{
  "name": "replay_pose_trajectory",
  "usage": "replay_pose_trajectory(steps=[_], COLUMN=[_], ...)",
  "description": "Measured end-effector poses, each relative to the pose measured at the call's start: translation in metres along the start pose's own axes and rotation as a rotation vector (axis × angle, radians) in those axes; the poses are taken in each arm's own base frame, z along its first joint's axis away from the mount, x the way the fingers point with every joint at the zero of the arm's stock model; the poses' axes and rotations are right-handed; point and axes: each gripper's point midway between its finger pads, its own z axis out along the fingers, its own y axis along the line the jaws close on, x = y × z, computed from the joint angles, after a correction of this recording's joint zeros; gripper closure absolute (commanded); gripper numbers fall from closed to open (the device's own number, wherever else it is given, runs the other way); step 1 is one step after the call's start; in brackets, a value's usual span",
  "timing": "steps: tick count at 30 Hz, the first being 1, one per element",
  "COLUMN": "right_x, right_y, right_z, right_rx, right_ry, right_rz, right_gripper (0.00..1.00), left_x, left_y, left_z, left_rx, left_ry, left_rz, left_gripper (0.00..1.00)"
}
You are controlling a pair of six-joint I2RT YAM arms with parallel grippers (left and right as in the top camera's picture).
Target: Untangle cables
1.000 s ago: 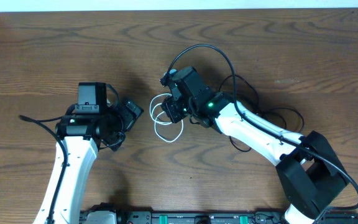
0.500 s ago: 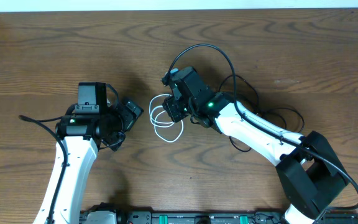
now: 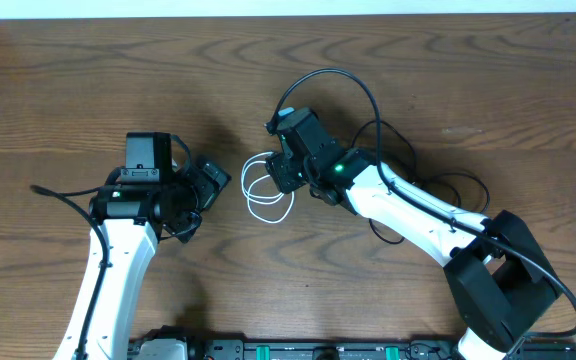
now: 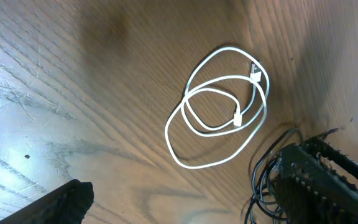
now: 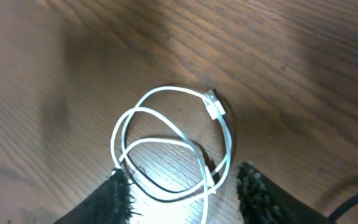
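Observation:
A white cable (image 3: pixel 265 207) lies in loose overlapping loops on the wooden table between my two arms. It shows whole in the left wrist view (image 4: pixel 237 118), with both small plugs near the coil's right side. My right gripper (image 3: pixel 284 175) hovers open over the coil's right part. In the right wrist view its two fingers (image 5: pixel 185 193) straddle the near side of the white loops (image 5: pixel 215 107). My left gripper (image 3: pixel 211 185) is open and empty to the left of the coil (image 4: pixel 185 186). Thin black cables (image 3: pixel 481 188) loop beside and under the right arm.
A bunch of thin black cords (image 4: pixel 265 180) loops beside the dark textured finger at the lower right of the left wrist view. A thick black robot wire (image 3: pixel 333 73) arcs over the right wrist. The table's far edge meets a white strip (image 3: pixel 268 8).
My right gripper has shifted slightly up and to the right. The white loops have drawn together a little toward it. The left arm has not moved.

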Motion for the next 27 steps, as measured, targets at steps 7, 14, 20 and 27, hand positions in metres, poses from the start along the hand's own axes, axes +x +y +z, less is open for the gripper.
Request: replay_pose_trajectory(steps=[7,14,20,27], right_x=[0.003,0.005,0.027,0.049], right_y=[-0.009,-0.018,-0.021,-0.027], right_z=[0.000,0.003,0.036,0.068], right_rx=[0.052,0.102,0.122,0.131], right_ry=[0.009,0.009,0.063,0.109], right_rz=[-0.001,-0.003,-0.033,-0.116], right_gripper=[0.36,0.37,0.34,0.31], left_x=[0.000,0.000,0.000,0.000], left_y=[0.000,0.000,0.000,0.000], left_z=[0.000,0.000,0.000,0.000], left_rx=[0.000,0.000,0.000,0.000], left_ry=[0.000,0.000,0.000,0.000], left_rz=[0.000,0.000,0.000,0.000], left_gripper=[0.02,0.02,0.02,0.02])
